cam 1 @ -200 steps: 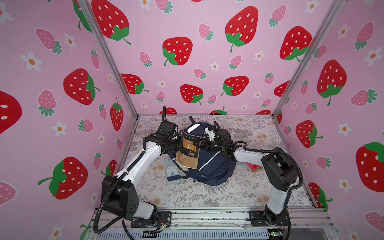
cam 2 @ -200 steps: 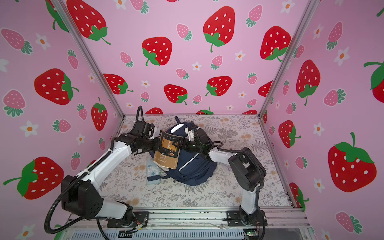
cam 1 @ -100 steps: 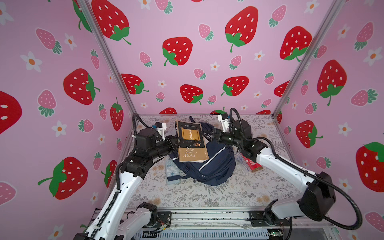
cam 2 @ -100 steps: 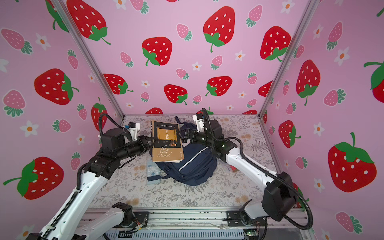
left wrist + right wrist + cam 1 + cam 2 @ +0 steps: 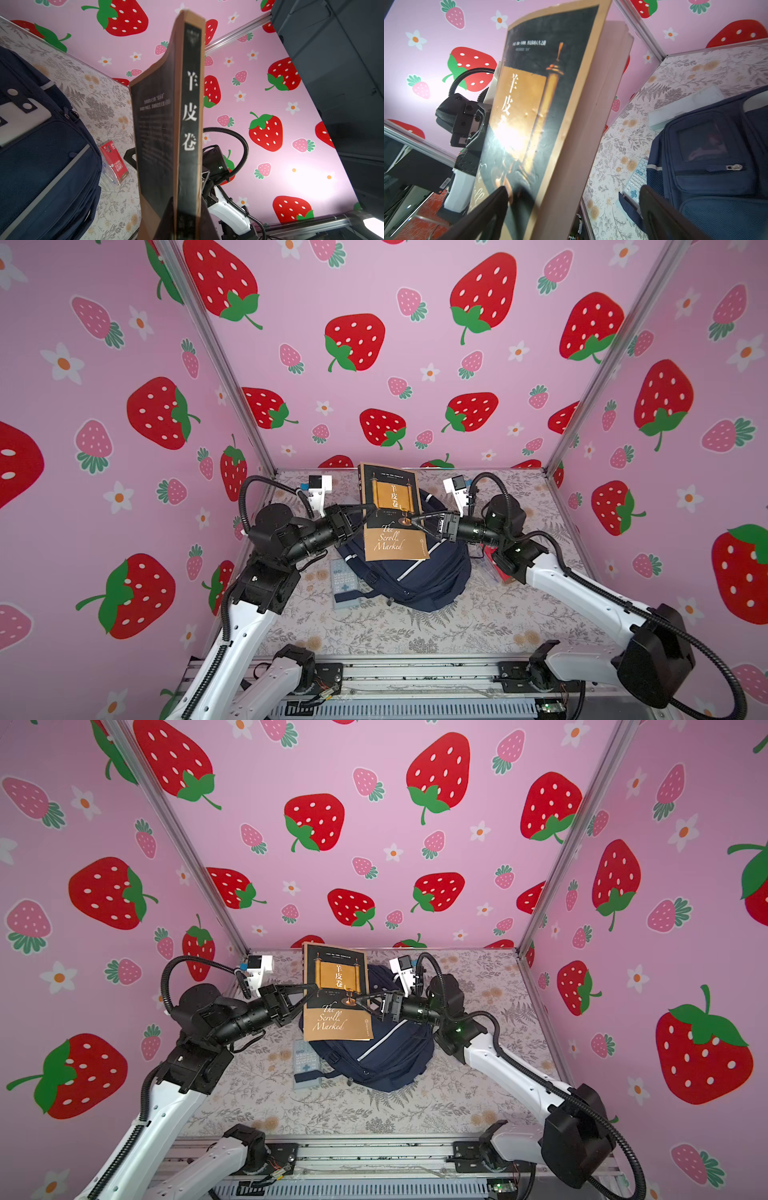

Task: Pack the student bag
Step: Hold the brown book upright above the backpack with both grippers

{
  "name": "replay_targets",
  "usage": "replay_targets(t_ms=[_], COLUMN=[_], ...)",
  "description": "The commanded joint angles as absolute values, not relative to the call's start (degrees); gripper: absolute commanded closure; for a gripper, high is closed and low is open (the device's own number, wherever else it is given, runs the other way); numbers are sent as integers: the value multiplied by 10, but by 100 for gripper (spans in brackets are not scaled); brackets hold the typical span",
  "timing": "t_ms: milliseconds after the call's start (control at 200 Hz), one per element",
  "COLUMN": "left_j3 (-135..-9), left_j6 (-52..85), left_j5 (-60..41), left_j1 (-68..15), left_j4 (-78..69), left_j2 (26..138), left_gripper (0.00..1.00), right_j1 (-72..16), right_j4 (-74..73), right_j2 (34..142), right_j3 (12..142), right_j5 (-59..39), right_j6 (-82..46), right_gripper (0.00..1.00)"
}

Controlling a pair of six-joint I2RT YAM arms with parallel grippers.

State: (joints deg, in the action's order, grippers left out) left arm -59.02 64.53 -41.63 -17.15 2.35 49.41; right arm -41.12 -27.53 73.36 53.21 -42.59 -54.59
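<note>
Navy student bag (image 5: pixel 415 576) lies front up mid-table on the floral cloth (image 5: pixel 457 626). Brown-black book "The Scroll Marked" (image 5: pixel 390 514) is up in the air over the bag's far part, cover toward the top views. Pale calculator (image 5: pixel 344 578) sits against the bag's left side in both top views, red pen pack (image 5: pixel 114 162) on its right. Left gripper (image 5: pixel 368 514) is clenched on the book's spine edge. Right gripper (image 5: pixel 411 522) has its jaws spread wide, straddling the page edge without pinching it.
</note>
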Motion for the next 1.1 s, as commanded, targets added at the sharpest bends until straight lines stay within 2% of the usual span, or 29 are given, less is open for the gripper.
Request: replay_targets(t_ms=[0,215,475,795,1096], left_j3=[-642,-646,-680,-671,-701], left_j6=[665,718,726,691,552], left_j5=[-451,-453,-458,-472,-462], left_j1=[-178,-194,-209,-212,-210], left_j4=[-53,-139,-157,-95,62], left_j2=[475,479,499,531,540], left_gripper=[100,100,100,100,100], right_j1=[-411,-444,-449,-450,-451], right_j4=[-392,-470,-521,-552,-450], right_j2=[721,739,730,679,624], right_j3=[520,533,543,545,550], right_j5=[-473,-491,-509,-534,-509], right_j6=[-602,-635,-665,-650,-575], right_gripper=[0,0,1,19,41])
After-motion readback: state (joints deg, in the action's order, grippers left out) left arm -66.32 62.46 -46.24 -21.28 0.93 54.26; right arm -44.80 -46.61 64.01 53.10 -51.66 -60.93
